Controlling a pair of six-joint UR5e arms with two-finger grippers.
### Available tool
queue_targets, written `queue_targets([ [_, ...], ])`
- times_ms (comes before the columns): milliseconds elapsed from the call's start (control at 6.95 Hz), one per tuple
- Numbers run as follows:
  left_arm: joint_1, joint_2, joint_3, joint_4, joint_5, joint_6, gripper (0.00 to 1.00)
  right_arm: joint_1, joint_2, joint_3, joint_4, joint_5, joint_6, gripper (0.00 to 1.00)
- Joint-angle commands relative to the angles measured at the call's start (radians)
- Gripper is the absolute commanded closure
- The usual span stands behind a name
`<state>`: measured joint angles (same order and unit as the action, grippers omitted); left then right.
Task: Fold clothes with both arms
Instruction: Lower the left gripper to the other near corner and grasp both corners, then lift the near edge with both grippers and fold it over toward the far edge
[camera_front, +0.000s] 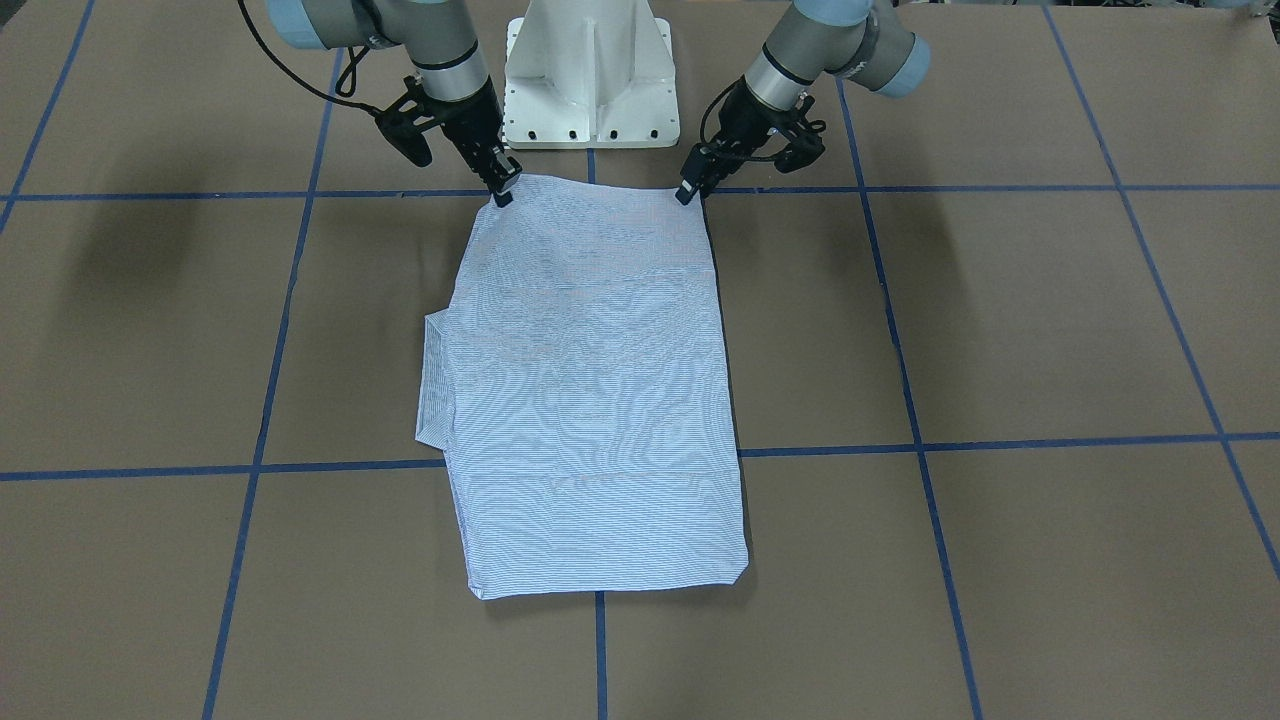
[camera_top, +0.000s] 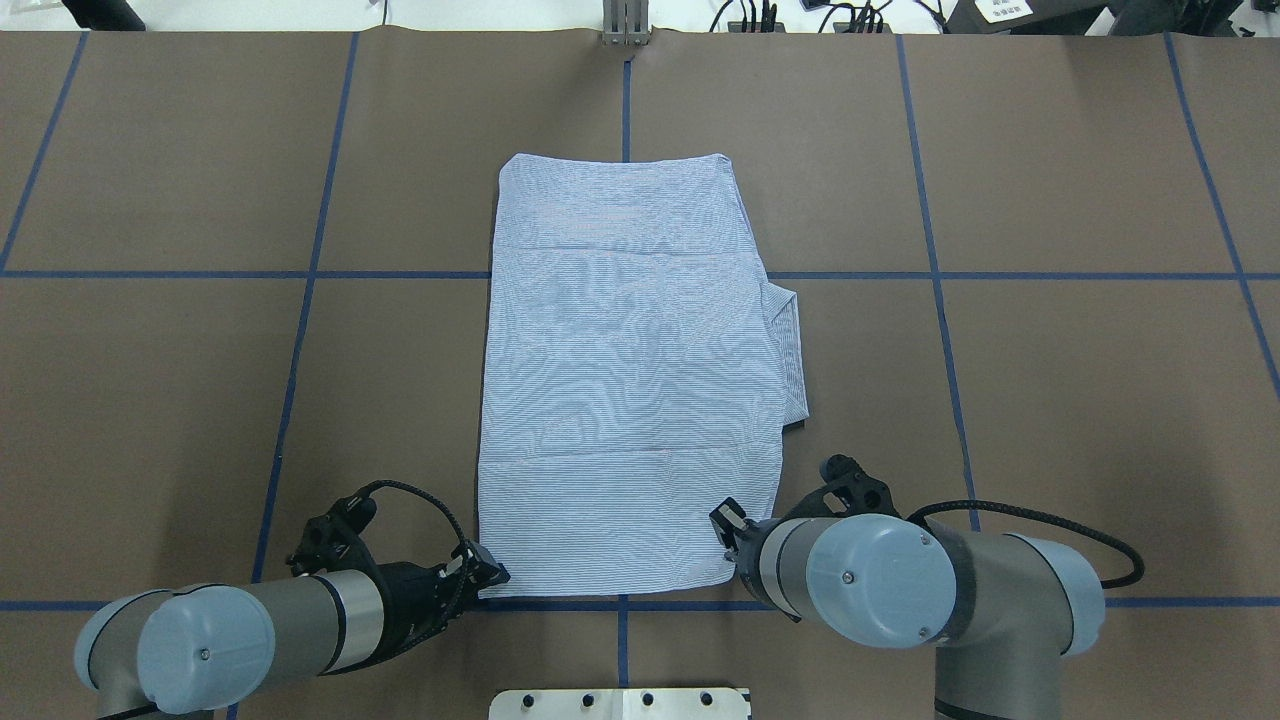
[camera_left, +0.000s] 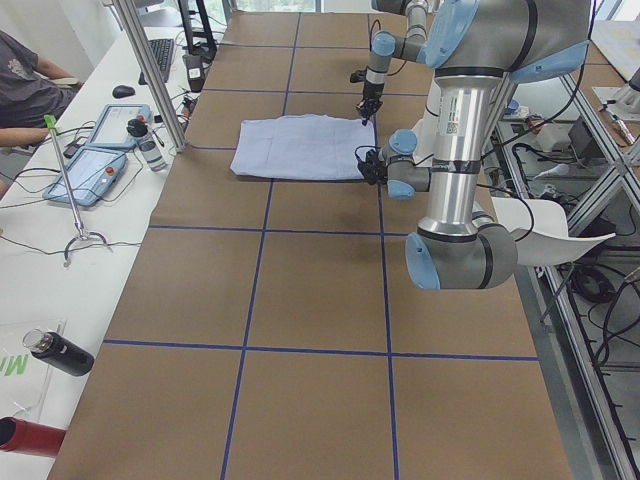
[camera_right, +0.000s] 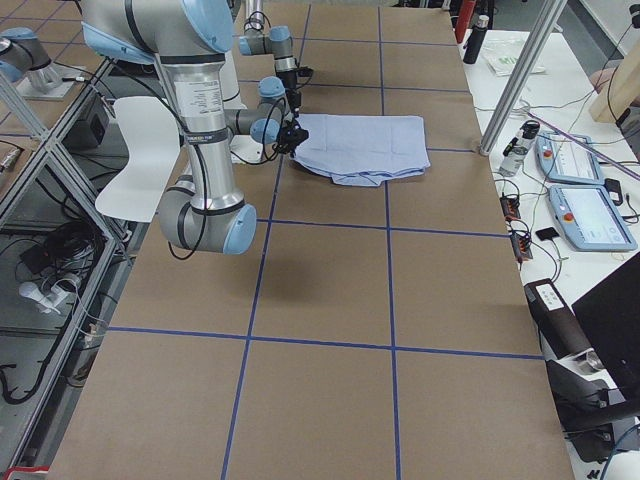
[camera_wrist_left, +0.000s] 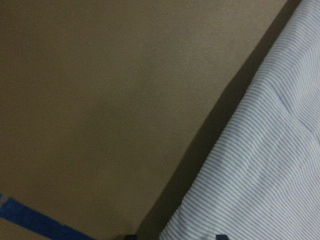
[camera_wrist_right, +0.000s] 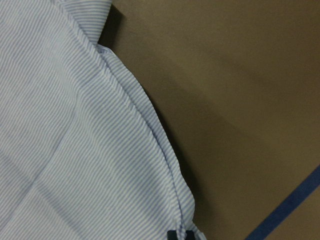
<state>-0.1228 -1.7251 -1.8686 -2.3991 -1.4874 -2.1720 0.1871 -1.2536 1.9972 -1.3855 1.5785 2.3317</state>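
The light blue striped shirt (camera_front: 600, 400) lies folded into a long rectangle on the brown table (camera_top: 1000, 400), with a folded part (camera_top: 790, 350) sticking out on one side. My left gripper (camera_top: 490, 575) is at the shirt's near left corner. In the left wrist view its fingertips (camera_wrist_left: 220, 237) stand apart with the shirt's corner (camera_wrist_left: 260, 170) between them. My right gripper (camera_top: 727, 520) is at the near right corner. In the right wrist view its fingertips (camera_wrist_right: 173, 235) are close together on the shirt's edge (camera_wrist_right: 75, 150). Collar, buttons and label are hidden.
The white pedestal base (camera_front: 590, 80) stands just behind the shirt's near edge. Blue tape lines (camera_top: 300, 275) divide the table. An aluminium post (camera_left: 150, 70), tablets (camera_left: 100, 150) and bottles (camera_left: 55, 350) stand along the operators' side.
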Motion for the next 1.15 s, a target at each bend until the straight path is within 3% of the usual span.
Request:
queue_targets([
  [0, 0.003, 0.001, -0.004, 0.000, 0.002, 0.000, 1.00, 0.000, -0.001, 0.002, 0.000, 0.000, 0.000, 1.00],
  [288, -0.003, -0.004, -0.027, 0.000, 0.007, 0.000, 1.00, 0.003, -0.006, 0.026, -0.001, 0.000, 0.001, 1.00],
  [576, -0.044, 0.012, -0.154, 0.023, -0.001, 0.006, 1.00, 0.038, -0.010, 0.075, -0.001, 0.005, 0.000, 1.00],
  [720, -0.105, 0.000, -0.174, 0.044, -0.020, 0.020, 1.00, 0.093, 0.000, 0.077, -0.001, 0.052, 0.000, 1.00],
  [1008, -0.335, -0.077, -0.152, 0.075, -0.193, 0.104, 1.00, 0.262, 0.022, 0.068, -0.001, 0.206, -0.018, 1.00],
])
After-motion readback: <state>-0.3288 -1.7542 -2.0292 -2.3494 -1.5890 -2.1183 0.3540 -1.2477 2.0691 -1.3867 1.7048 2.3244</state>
